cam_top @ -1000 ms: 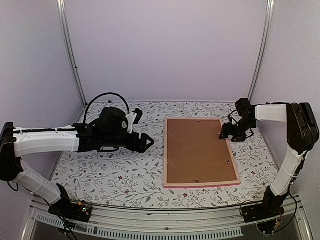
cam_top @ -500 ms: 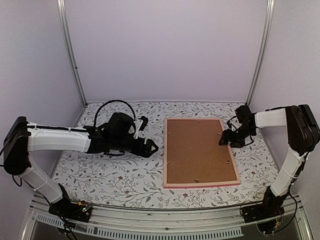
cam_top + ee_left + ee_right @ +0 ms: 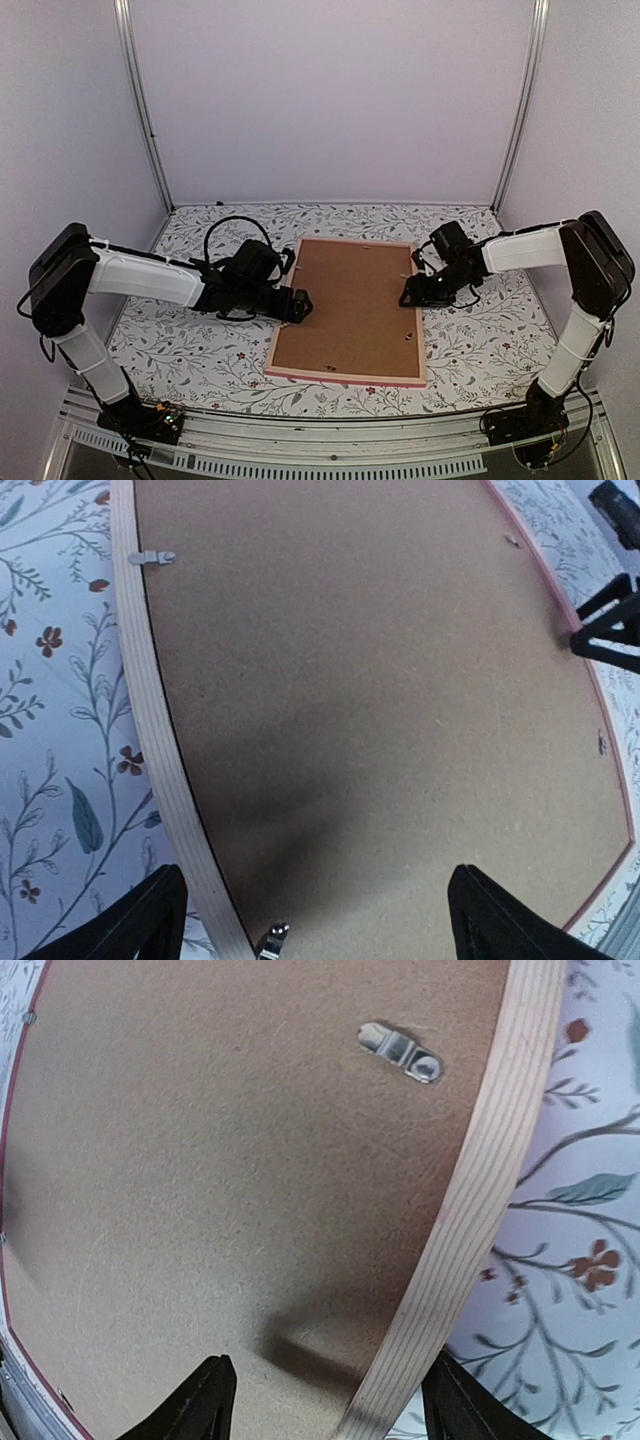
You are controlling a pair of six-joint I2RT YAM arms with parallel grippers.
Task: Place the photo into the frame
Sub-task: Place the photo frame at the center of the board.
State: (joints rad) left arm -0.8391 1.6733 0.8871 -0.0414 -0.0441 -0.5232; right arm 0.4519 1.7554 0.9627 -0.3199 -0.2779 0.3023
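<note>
Brown backing board point(image 3: 350, 305) fills the face-down frame point(image 3: 345, 377); photo unseen, perhaps already underneath. Left pincer point(image 3: 315, 885) and right pincer point(image 3: 327, 1365) both stand apart astride its side rails.

Item count as observed:

- Frames: one rectangular frame point(image 3: 345, 377) of pink-salmon wood with thin rails.
- Boards: one plain brown fibreboard backing board point(image 3: 350, 305), set inside those rails.
- Small silver metal turn clips point(image 3: 152, 557): four were counted in the left wrist view, two along each long side. The overhead view was too coarse to confirm a total.
- White-and-black robot arms: two, the left arm point(image 3: 140, 278) and the right arm point(image 3: 520, 248).
- Black two-finger end effectors: two, the left end effector point(image 3: 300, 305) and the right end effector point(image 3: 406, 298).
- Tables: one table point(image 3: 200, 360), covered in a white floral-print cloth.
</note>
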